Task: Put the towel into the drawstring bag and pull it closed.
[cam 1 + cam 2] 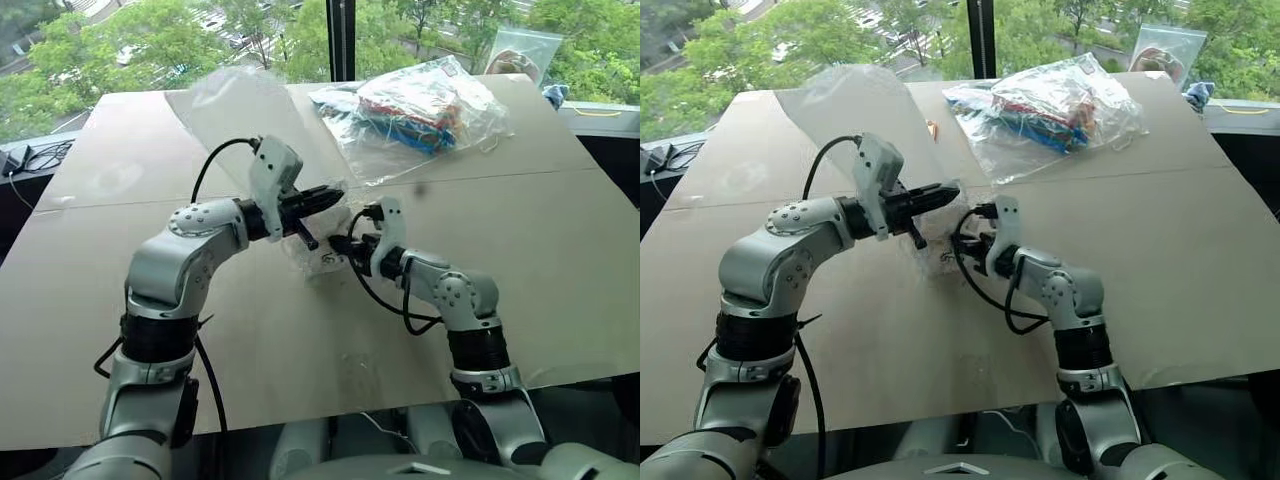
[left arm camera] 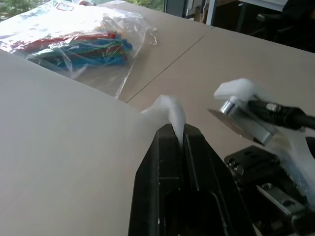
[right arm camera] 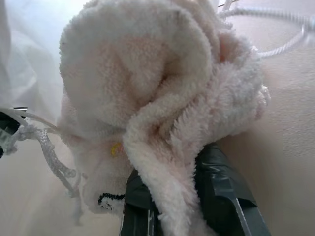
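The drawstring bag (image 1: 240,110) is a thin translucent white pouch, lifted off the table. My left gripper (image 1: 325,195) is shut on a fold of its edge (image 2: 170,105), and the sheet spreads back and to the left from there. Just below and to the right, my right gripper (image 1: 340,245) is shut on the towel (image 3: 147,88), a fluffy pinkish-white bundle with a small dark mark. The towel (image 1: 318,255) sits right under the left gripper, against the bag's lower part. The thin white cord (image 3: 49,152) trails beside the towel.
A big clear plastic bag of colourful items (image 1: 410,105) lies on the beige table (image 1: 560,240) at the back right. A smaller clear bag (image 1: 525,50) stands by the window behind it. Cables (image 1: 35,155) lie off the table's far left corner.
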### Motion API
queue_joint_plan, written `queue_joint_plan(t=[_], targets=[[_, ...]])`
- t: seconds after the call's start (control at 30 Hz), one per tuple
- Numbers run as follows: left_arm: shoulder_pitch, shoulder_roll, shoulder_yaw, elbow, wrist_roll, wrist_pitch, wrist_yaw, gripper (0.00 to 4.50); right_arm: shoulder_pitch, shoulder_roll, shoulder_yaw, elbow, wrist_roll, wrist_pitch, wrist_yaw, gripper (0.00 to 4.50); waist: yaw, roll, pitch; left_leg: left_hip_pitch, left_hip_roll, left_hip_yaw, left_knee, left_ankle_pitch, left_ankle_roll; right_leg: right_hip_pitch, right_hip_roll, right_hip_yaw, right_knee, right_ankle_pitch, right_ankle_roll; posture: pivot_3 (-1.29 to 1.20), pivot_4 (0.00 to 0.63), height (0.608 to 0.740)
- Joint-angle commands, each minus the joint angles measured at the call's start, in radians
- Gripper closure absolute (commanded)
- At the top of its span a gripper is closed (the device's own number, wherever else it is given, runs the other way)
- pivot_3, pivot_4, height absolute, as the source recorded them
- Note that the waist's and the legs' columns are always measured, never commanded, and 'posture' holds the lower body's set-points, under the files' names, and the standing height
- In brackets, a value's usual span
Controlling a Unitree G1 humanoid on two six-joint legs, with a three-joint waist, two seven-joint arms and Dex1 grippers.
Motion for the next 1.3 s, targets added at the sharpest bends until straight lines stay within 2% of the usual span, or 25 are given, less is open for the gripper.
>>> queue_joint_plan(t=[0.03, 0.1, 0.23, 0.37, 0.57, 0.63, 0.7, 0.73, 0.87, 1.0, 1.07, 1.17, 1.3], targets=[[0.031, 0.017, 0.011, -0.069, -0.033, 0.015, -0.009, 4.5, -0.043, 0.062, -0.078, 0.0, 0.071, -0.043, -0.007, 4.49, 0.003, 0.0, 0.0, 0.0, 0.0, 0.0, 0.0, 0.0, 0.0, 0.0, 0.0, 0.0, 0.0, 0.0, 0.0, 0.0, 0.15, 0.74], [0.066, 0.033, 0.018, -0.097, -0.047, 0.028, -0.013, 4.5, -0.067, 0.095, -0.163, 0.026, 0.131, -0.056, -0.039, 4.49, 0.007, 0.0, 0.0, -0.001, 0.001, -0.001, 0.0, 0.0, 0.0, 0.0, 0.0, -0.001, 0.0, 0.0, 0.0, 0.0, 0.15, 0.74], [0.129, 0.065, 0.05, -0.107, -0.056, 0.041, -0.003, 4.5, -0.095, 0.083, -0.251, 0.049, 0.234, -0.071, -0.055, 4.49, 0.009, 0.0, 0.0, -0.001, 0.0, -0.001, 0.0, 0.0, 0.0, 0.0, -0.001, -0.001, -0.001, 0.0, 0.0, 0.0, 0.15, 0.74], [0.135, 0.079, 0.076, -0.07, -0.065, 0.049, 0.006, 4.5, -0.089, 0.066, -0.286, 0.058, 0.295, -0.069, -0.059, 4.49, 0.005, 0.001, 0.0, -0.001, 0.001, -0.001, 0.0, 0.0, 0.0, 0.0, 0.0, -0.001, 0.0, 0.0, 0.0, 0.0, 0.15, 0.74], [0.111, 0.059, 0.131, -0.026, -0.157, 0.161, 0.031, 4.5, -0.074, 0.062, -0.315, 0.043, 0.391, -0.055, -0.076, 4.49, 0.005, 0.001, 0.001, -0.001, 0.001, -0.001, 0.0, 0.0, 0.0, 0.0, 0.0, -0.001, 0.0, 0.0, 0.0, 0.0, 0.15, 0.74], [0.082, 0.044, 0.165, 0.002, -0.248, 0.287, 0.038, 4.5, -0.064, 0.061, -0.317, 0.022, 0.431, -0.042, -0.091, 4.49, 0.005, 0.001, 0.001, -0.001, 0.001, -0.001, 0.0, 0.0, 0.0, 0.0, 0.0, -0.001, 0.0, 0.0, 0.0, 0.0, 0.15, 0.74], [0.037, 0.054, 0.194, 0.04, -0.369, 0.504, 0.024, 4.5, -0.052, 0.056, -0.311, -0.003, 0.462, -0.027, -0.108, 4.49, 0.006, 0.001, 0.001, -0.001, 0.001, -0.001, 0.0, 0.0, 0.0, 0.0, 0.0, -0.001, 0.0, 0.0, 0.0, 0.0, 0.15, 0.74], [0.021, 0.049, 0.208, 0.047, -0.406, 0.554, 0.028, 4.5, -0.046, 0.052, -0.302, -0.014, 0.471, -0.018, -0.116, 4.49, 0.004, 0.001, 0.001, -0.001, 0.001, -0.001, 0.0, 0.0, 0.0, 0.0, 0.0, -0.001, 0.0, 0.0, 0.0, 0.0, 0.15, 0.74], [-0.031, 0.011, 0.245, 0.058, -0.461, 0.619, 0.073, 4.5, -0.017, 0.027, -0.233, -0.067, 0.453, 0.011, -0.121, 4.49, 0.003, 0.001, 0.001, -0.001, 0.0, -0.001, 0.0, 0.0, 0.0, 0.0, 0.0, -0.001, 0.0, 0.0, 0.0, 0.0, 0.15, 0.74], [-0.087, -0.051, 0.232, 0.052, -0.473, 0.598, 0.12, 4.5, 0.02, -0.01, -0.045, -0.118, 0.345, 0.007, -0.054, 4.49, 0.003, 0.001, 0.001, -0.001, 0.0, -0.001, 0.0, 0.0, 0.0, 0.0, 0.0, -0.001, 0.001, 0.0, 0.0, 0.0, 0.15, 0.74], [-0.116, -0.079, 0.249, 0.066, -0.485, 0.595, 0.143, 4.5, 0.034, -0.012, 0.002, -0.121, 0.325, -0.006, -0.022, 4.49, 0.004, 0.001, 0.001, 0.0, 0.0, -0.001, 0.0, 0.0, 0.0, 0.0, 0.0, 0.0, 0.001, 0.0, 0.0, 0.0, 0.15, 0.74], [-0.141, -0.086, 0.285, 0.095, -0.498, 0.601, 0.165, 4.5, 0.04, -0.022, 0.005, -0.1, 0.308, -0.034, 0.013, 4.49, 0.004, 0.001, 0.001, -0.001, 0.0, -0.001, 0.0, 0.0, 0.0, 0.0, 0.0, 0.0, 0.001, 0.0, 0.0, 0.0, 0.15, 0.74], [-0.129, -0.023, 0.277, 0.112, -0.471, 0.587, 0.16, 4.5, 0.049, -0.046, -0.025, -0.076, 0.289, -0.069, 0.034, 4.49, 0.004, 0.001, 0.001, -0.001, 0.0, -0.001, 0.0, 0.0, 0.0, 0.0, 0.0, -0.001, 0.0, 0.0, 0.0, 0.0, 0.15, 0.74]])
